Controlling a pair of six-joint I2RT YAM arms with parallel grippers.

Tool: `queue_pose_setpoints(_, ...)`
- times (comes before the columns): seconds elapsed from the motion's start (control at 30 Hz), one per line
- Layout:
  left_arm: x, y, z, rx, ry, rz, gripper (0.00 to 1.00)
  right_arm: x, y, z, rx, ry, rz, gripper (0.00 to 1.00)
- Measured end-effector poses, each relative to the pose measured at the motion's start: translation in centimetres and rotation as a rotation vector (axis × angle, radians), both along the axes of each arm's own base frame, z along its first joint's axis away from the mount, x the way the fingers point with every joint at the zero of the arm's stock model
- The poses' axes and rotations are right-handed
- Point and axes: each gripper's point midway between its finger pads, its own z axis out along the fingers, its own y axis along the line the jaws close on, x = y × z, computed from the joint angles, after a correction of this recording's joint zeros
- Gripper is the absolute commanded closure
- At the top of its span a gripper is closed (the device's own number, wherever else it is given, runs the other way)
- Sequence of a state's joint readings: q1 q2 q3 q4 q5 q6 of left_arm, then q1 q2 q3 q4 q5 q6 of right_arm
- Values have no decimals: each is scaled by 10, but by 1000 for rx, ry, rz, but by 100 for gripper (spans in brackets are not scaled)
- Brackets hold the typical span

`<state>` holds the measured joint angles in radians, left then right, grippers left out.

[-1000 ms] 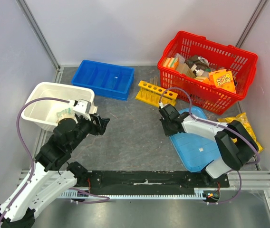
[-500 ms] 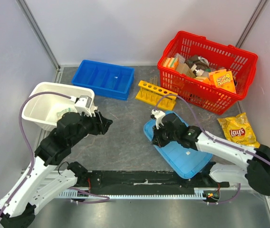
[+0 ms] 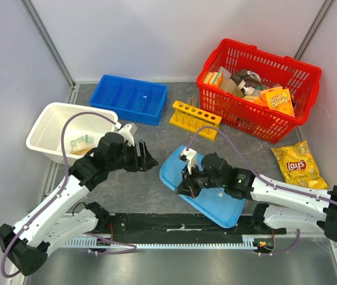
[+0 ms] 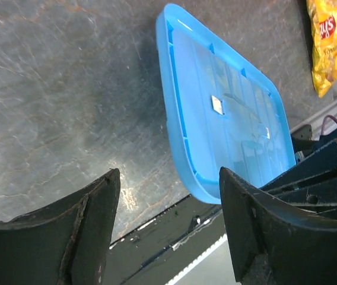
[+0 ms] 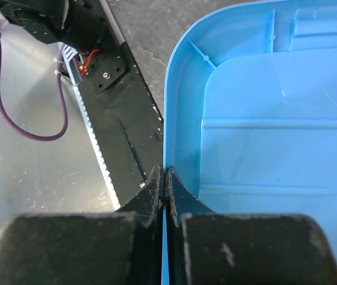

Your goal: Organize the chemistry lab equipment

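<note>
Top view: the yellow rack (image 3: 195, 117) is stood on the desk (image 3: 156, 136) just beside the red basket (image 3: 257, 89), well apart from both arms. A small bag (image 3: 80, 142) is held in the white bin (image 3: 47, 124). The blue lid (image 3: 207, 193) is gripped by the right fingers (image 3: 186, 180) and is found further left than 0.5 s ago.
Left wrist view: the left fingers (image 4: 91, 225) are spread apart, empty, with the lid beyond them.
Right wrist view: the lid rim is pinched between closed fingers.
</note>
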<state>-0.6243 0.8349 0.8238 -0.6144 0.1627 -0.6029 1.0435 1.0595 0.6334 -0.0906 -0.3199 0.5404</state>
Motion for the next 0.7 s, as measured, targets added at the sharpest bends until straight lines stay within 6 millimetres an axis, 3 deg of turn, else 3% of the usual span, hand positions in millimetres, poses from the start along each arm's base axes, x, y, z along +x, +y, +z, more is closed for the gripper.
queue_pose_setpoints(0.33,-16,-20,-46,-71,171,-55,27,-12,20,4,36,-57,33,100)
queue_pose_setpoints(0.43,-20,-28,-51,-107,205,-78,32,-14,26,0,38,-61,43,100)
queue_pose_setpoints(0.5,-21,-33,-50,-131,214,-96,40,-15,29,-3,34,-61,51,100)
queue_pose_setpoints(0.63,-20,-36,-52,-150,222,-104,70,-16,30,-14,0,-50,62,92)
queue_pose_setpoints(0.7,-19,-36,-52,-154,215,-102,76,-16,31,-15,-18,-44,67,89)
